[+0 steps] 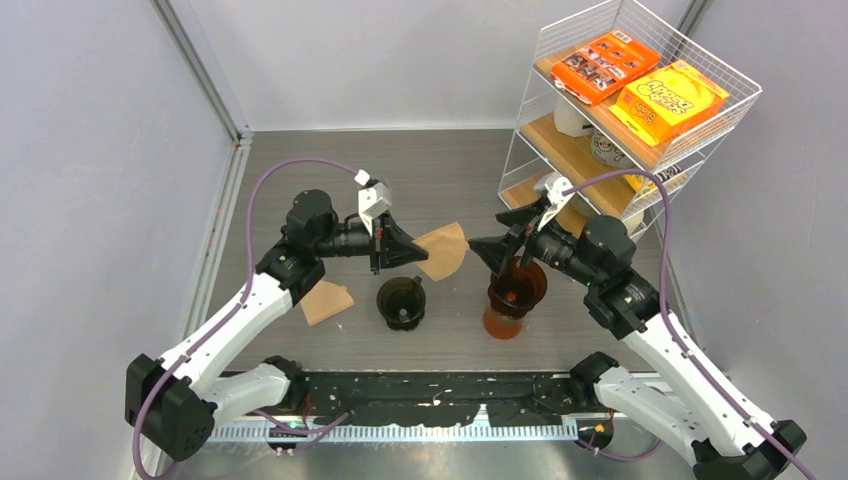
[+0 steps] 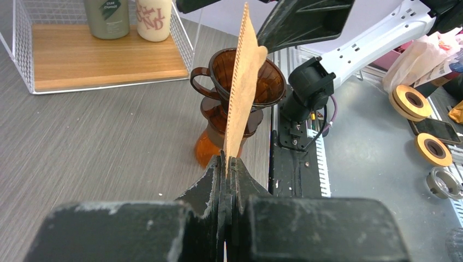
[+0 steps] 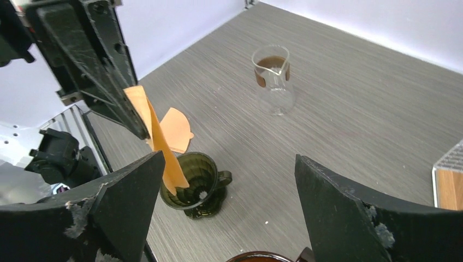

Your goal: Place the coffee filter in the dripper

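Left tool (image 1: 412,247) is pinched tight on the edge of a brown filter (image 1: 445,250), holding it up in the air around the middle of the counter (image 1: 300,190), between the green dripper (image 1: 402,300) and the amber dripper (image 1: 516,292). It's not in either one. Right tool (image 1: 505,262) is spread wide over the amber dripper, gripping nothing. A spare filter (image 1: 325,302) lies flat nearer the left edge.

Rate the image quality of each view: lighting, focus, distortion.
Top external: even, soft light, sharp, walls splayed by the wide lens. Left wrist: the left gripper close up looks soft, the coffee filter crisp. Right wrist: right gripper dark and slightly soft, table sharp.
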Motion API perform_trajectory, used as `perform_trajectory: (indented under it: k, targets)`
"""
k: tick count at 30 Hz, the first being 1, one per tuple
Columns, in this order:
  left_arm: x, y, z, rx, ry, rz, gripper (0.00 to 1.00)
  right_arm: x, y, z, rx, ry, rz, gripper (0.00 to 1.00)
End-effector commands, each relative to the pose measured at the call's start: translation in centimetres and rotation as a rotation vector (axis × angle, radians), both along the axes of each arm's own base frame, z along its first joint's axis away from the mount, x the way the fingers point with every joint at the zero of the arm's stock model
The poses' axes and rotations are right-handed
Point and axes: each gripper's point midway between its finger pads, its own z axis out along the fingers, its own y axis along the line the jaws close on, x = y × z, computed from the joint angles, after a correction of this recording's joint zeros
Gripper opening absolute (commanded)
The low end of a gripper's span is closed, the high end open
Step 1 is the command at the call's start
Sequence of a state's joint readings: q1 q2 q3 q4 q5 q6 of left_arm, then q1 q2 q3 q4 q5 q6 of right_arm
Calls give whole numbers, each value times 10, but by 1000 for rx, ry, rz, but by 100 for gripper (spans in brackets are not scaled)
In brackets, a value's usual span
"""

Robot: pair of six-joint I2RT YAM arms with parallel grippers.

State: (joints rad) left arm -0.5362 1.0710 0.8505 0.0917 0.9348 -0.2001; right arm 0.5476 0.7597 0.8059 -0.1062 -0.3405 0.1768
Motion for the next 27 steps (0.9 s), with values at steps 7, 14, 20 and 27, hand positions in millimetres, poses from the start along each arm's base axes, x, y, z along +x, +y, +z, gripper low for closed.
perform_trajectory:
  k: [7,14,20,27]
  targets:
    - [5,-1,23,-26,-62,17,0,-14,13,23,46,-80,122,95]
    - [-2,-1,25,-38,-70,-19,0,-9,24,18,41,-45,162,95]
    - [-7,-3,28,-53,-68,-44,0,-6,37,16,66,-34,217,95]
    - [-11,-5,31,-68,-60,-74,0,-17,56,22,124,-27,364,97]
